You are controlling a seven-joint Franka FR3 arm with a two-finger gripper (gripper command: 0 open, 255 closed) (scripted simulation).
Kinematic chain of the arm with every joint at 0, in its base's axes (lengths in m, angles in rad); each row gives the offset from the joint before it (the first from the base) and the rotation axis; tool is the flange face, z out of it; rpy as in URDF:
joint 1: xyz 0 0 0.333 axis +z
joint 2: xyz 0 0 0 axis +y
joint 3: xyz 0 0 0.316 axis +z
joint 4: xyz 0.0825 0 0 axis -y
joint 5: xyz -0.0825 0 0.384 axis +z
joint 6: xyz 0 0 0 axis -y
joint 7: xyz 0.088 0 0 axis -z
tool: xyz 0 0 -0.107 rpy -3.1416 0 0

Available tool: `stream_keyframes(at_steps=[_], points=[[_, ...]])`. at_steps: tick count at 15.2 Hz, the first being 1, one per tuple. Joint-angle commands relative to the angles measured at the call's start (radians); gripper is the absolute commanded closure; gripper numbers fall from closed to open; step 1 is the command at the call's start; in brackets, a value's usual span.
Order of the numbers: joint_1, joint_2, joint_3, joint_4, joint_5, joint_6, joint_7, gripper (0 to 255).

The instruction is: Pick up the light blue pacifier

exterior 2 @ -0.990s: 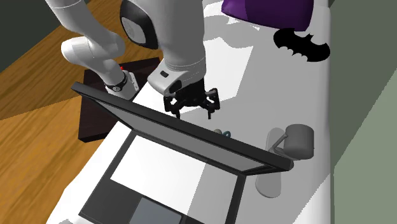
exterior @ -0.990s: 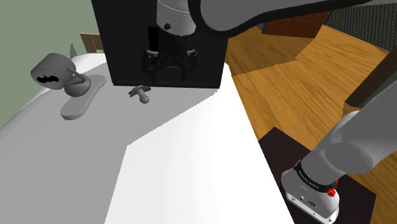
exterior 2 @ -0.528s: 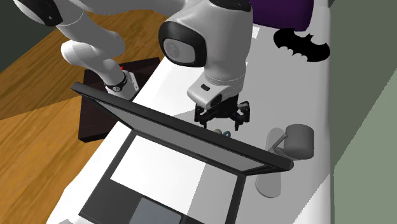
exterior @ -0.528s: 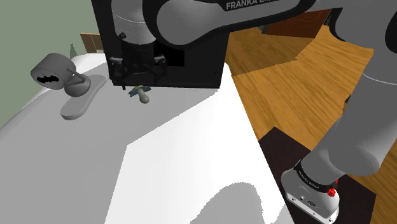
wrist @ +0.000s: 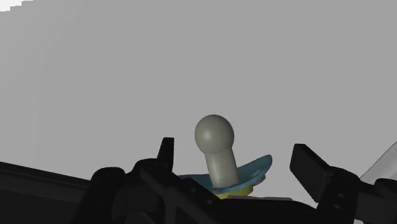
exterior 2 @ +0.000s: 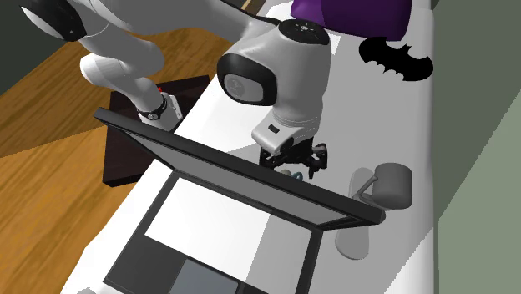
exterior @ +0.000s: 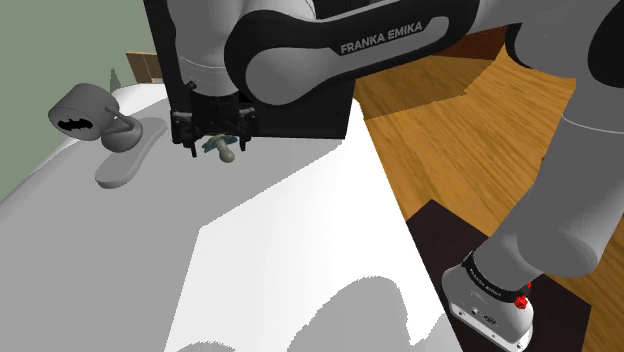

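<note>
One grey bat-marked object [exterior: 82,108] is standing well apart from the claw [exterior: 216,143]. The claw's two fingers are standing apart, gripping nothing, straddling the one light blue pacifier [wrist: 219,156] on the white counter [exterior: 290,250]. One laptop lid [exterior: 310,122] is crowding just behind.

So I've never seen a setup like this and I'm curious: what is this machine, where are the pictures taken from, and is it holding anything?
It is a white robot arm with a black two-finger gripper. One picture looks down from beside its stand, one from above a laptop, one from the hand itself. On the white table lie a pacifier and a grey lamp-like thing. The open fingers stand either side of the pacifier; nothing is held yet.
</note>
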Motion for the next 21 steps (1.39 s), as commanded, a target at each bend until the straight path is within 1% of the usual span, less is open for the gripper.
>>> stream_keyframes(at_steps=[1,2,11,21], points=[[0.000,0.002,-0.001,-0.009,-0.003,0.010,0.004,0],[0.000,0.001,-0.001,-0.010,-0.002,0.011,0.004,255],[0.000,0.002,-0.001,-0.008,-0.003,0.010,0.004,255],[0.010,-0.008,0.009,0.113,0.018,-0.115,-0.029,255]])
